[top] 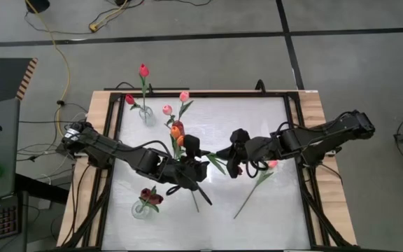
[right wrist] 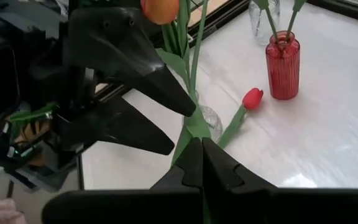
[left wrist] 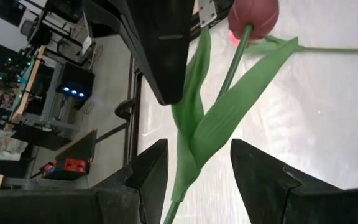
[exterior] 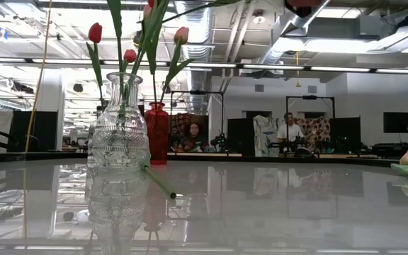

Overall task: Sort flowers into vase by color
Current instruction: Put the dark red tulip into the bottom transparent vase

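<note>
Grippers met mid-table, operator: your right gripper (right wrist: 202,163) pinched a tulip leaf (right wrist: 196,124) (fingers pressed together), while your left gripper (left wrist: 197,171) stood spread around its stem (left wrist: 180,193).

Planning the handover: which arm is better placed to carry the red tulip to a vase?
Probably left: the left gripper is open astride the red artificial tulip's green stem, while the right gripper is shut on it.

You get bright overhead light; the white table top (top: 270,120) glares near its middle and mirrors the clear vase (exterior: 119,124) in the low view, where ceiling lamps blow out
</note>
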Available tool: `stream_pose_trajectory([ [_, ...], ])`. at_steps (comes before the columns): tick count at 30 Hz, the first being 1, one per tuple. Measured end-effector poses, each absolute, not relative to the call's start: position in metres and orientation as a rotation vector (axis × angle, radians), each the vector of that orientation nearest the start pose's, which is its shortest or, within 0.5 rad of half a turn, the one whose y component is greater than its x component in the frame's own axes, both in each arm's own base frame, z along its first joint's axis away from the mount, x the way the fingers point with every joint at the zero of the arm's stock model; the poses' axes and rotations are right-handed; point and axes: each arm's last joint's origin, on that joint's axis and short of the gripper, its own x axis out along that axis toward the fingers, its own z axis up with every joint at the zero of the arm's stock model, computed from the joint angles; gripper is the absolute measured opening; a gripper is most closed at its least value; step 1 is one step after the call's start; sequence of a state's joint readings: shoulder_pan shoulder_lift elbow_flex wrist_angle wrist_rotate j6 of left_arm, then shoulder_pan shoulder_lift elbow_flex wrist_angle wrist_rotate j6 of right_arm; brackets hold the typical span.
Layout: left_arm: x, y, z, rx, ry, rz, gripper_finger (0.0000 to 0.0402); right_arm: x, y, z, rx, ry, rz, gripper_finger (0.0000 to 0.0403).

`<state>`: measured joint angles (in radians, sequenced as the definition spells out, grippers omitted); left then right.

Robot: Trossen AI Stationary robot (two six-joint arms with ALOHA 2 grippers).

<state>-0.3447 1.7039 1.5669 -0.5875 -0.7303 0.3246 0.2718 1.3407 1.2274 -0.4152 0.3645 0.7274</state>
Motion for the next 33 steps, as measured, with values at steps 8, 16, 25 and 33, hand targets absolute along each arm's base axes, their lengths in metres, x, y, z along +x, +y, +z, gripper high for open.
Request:
stream_pose_trajectory([
  [8,0.359,-0.101,0.331,0.662,0.696,0.288,0.0163,0.284,0.068,0.345,0.585,0.432,-0.273,0.0024],
  [16,0.36,-0.096,0.331,0.659,0.703,0.291,0.0163,0.285,0.068,0.346,0.621,0.421,-0.278,0.0024],
  [25,0.362,-0.092,0.331,0.643,0.708,0.267,0.0162,0.285,0.069,0.346,0.621,0.418,-0.276,0.0024],
  [33,0.362,-0.092,0.331,0.647,0.709,0.266,0.0119,0.286,0.069,0.348,0.631,0.395,-0.265,0.0024],
])
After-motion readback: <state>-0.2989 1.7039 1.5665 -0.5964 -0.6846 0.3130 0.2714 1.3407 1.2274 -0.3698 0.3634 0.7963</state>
